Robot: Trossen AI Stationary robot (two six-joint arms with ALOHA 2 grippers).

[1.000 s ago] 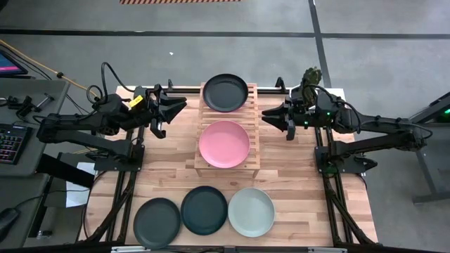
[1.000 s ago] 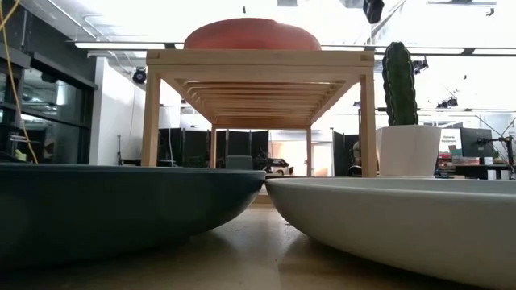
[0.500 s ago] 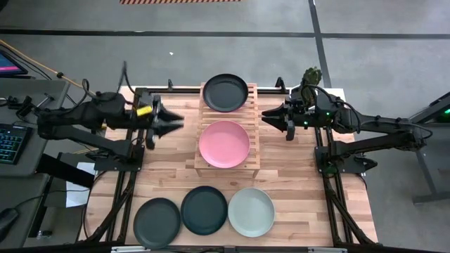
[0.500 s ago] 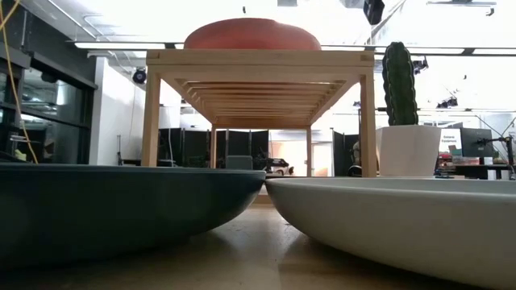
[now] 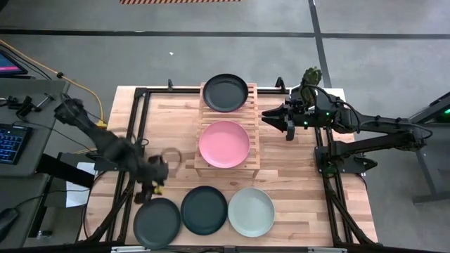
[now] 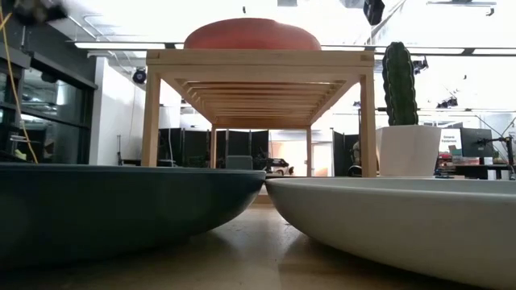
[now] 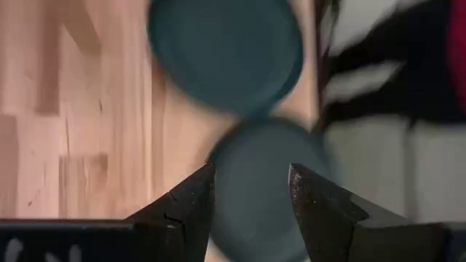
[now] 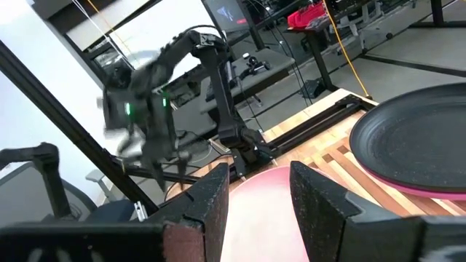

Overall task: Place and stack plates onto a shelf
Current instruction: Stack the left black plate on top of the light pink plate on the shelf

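Standing at the middle of the tabletop [image 5: 295, 176], the shelf [image 5: 254, 133] serves as the landmark; no brand, label or writing can be read on the shelf or the plates. A pink plate [image 5: 224, 143] lies on the shelf's near half, and a dark plate [image 5: 225, 93] rests on its far half with a pink edge showing beneath it in the right wrist view. Nearer than the shelf, three plates sit in a row on the tabletop: two dark plates [image 5: 157, 222] [image 5: 204, 209] and a pale mint plate [image 5: 251, 211]. The left hand [image 5: 153, 176], blurred, hangs left of the shelf's near end, just above the leftmost dark plate, its fingers spread and empty. The right hand [image 5: 271, 117] waits just right of the shelf's far half, fingers spread, beside a potted cactus [image 5: 310, 79].
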